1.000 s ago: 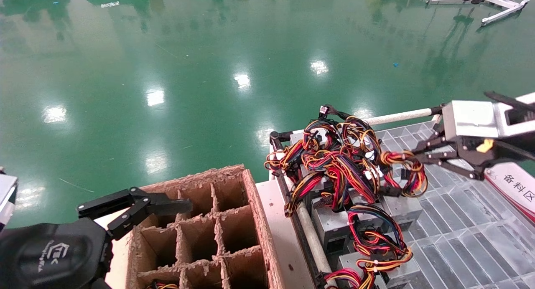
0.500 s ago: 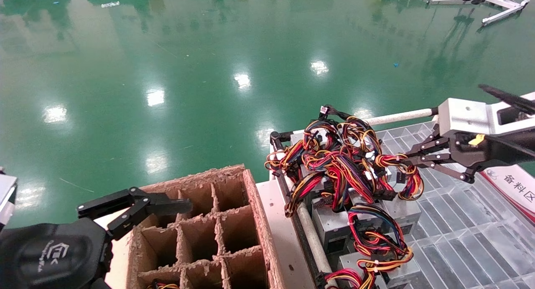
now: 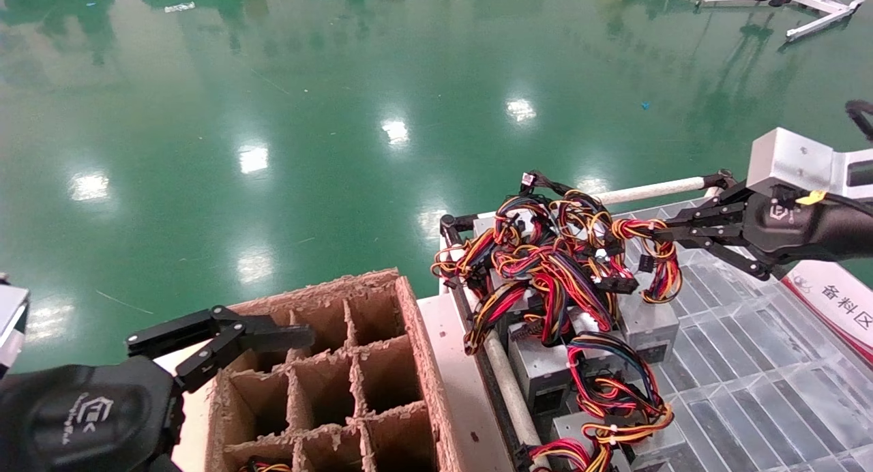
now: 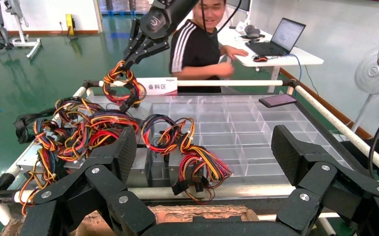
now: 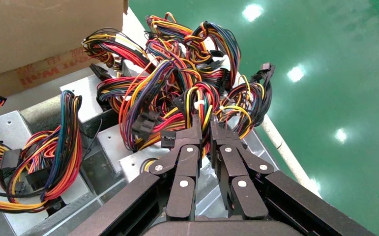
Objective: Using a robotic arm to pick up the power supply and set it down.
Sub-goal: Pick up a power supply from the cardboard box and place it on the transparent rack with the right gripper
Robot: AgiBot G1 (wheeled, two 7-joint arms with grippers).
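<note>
PSU (image 3: 642, 322) sat among the other grey boxes on the clear tray (image 3: 757, 383), near the tray's far-left corner, partly under the tangle of wires (image 3: 545, 267). Its wire loop (image 3: 655, 264) (red, yellow, orange, black) was pulled up off the pile and hung from the right gripper (image 3: 665, 232). In the right wrist view the fingers (image 5: 192, 135) were pinched together on a strand of that loop, tips nearly touching. I could not tell whether the box itself was off the tray; its base was hidden by neighbouring wires.

Right arm (image 3: 811, 219) reached in from the tray's right side, above the far rail (image 3: 648, 191), silver wrist box on top.

Left gripper (image 3: 225, 339) hung over the far-left corner of the divided carton (image 3: 354, 363), jaws spread wide, holding nothing. Carton stood just left of the tray, a white strip between them. One near cell showed a bit of wire at the bottom.

More boxes with wire bundles lay along the tray's left edge toward the near side. A label with Chinese text (image 3: 835, 301) sat at the tray's right edge.
</note>
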